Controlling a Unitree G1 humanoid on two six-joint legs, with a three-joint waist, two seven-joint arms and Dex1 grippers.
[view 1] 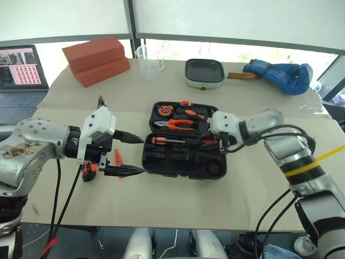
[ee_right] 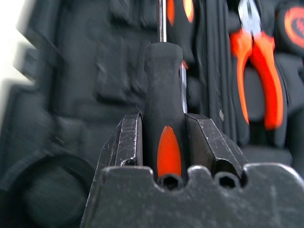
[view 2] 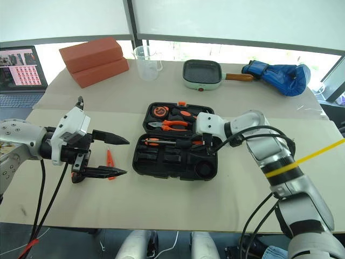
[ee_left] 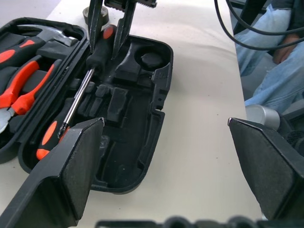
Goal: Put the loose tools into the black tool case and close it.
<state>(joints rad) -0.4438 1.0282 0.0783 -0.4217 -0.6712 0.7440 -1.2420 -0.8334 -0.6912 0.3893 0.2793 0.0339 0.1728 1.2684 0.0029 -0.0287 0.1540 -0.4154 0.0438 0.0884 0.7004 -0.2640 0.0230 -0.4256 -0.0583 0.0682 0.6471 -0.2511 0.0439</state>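
Black moulded plastic, the tool case (view 1: 183, 148) lies open in the middle of the table (view 1: 242, 108), with the orange-handled pliers (view 1: 180, 124) in its far half. The right gripper (ee_right: 164, 137) clamps the long screwdriver (ee_right: 163, 99) by its handle over the near half. The left gripper (view 1: 132, 154) hangs wide and empty beside the case, near the tester screwdriver (view 2: 109, 157) on the table.

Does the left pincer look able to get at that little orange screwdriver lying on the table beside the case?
Probably yes. The left pincer stands open right beside the small orange tester screwdriver, with nothing lying between them on the table. Its lower finger crosses part of the tool.
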